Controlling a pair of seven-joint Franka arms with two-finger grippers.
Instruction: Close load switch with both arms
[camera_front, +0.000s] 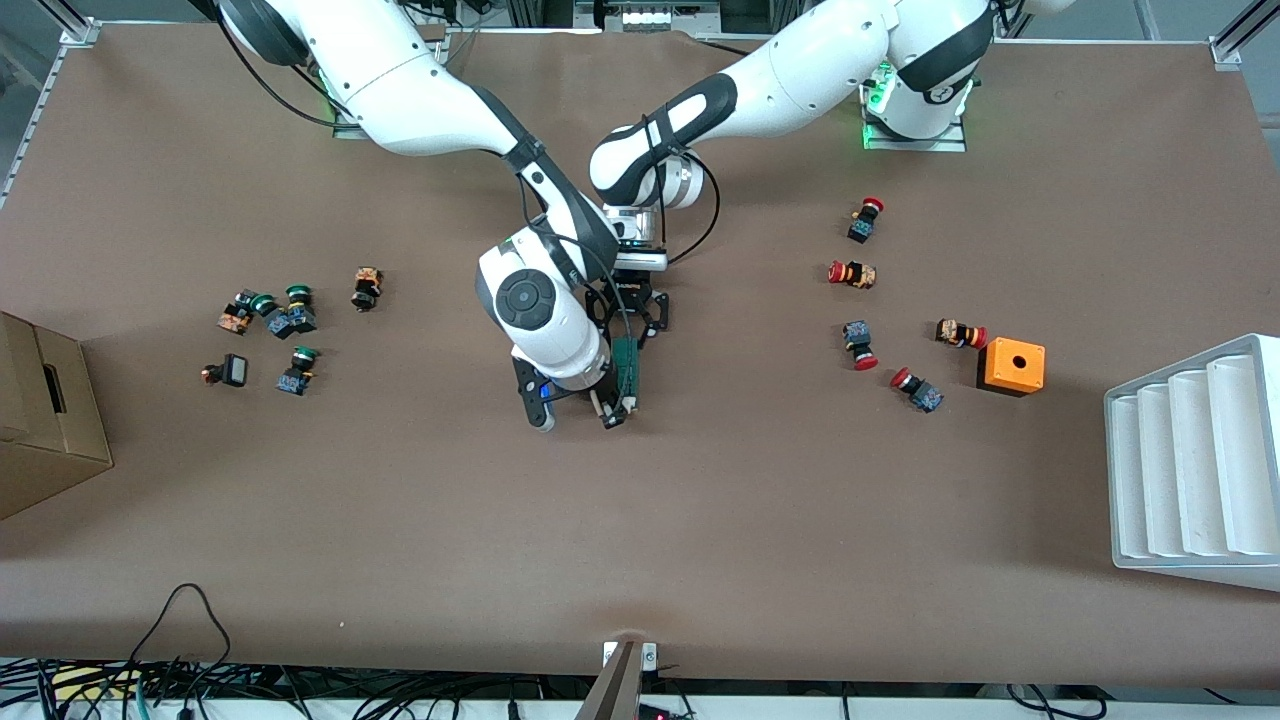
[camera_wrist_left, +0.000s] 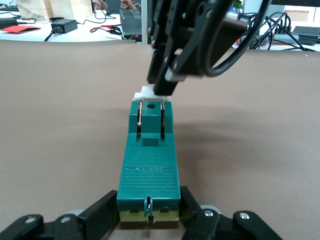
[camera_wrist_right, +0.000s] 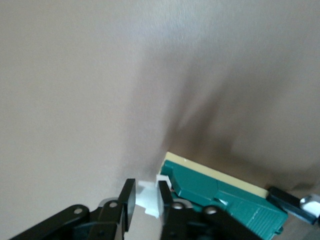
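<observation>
The dark-green load switch (camera_front: 627, 367) lies flat on the brown table near its middle. My left gripper (camera_front: 628, 337) is shut on the switch's end that is farther from the front camera. In the left wrist view its fingers (camera_wrist_left: 100, 212) press both sides of the switch (camera_wrist_left: 150, 167). My right gripper (camera_front: 615, 412) is at the nearer end, its fingers part open about the white tab (camera_wrist_right: 149, 196). The tab sits between its fingers (camera_wrist_right: 128, 202) beside the green body (camera_wrist_right: 225, 195). The left wrist view shows the right gripper (camera_wrist_left: 161, 85) on the tab (camera_wrist_left: 144, 93).
Red-capped push buttons (camera_front: 866, 218) and an orange box with a hole (camera_front: 1012, 366) lie toward the left arm's end, with a white stepped rack (camera_front: 1195, 460) nearer the front camera. Green-capped buttons (camera_front: 290, 315) and a cardboard box (camera_front: 45, 420) are toward the right arm's end.
</observation>
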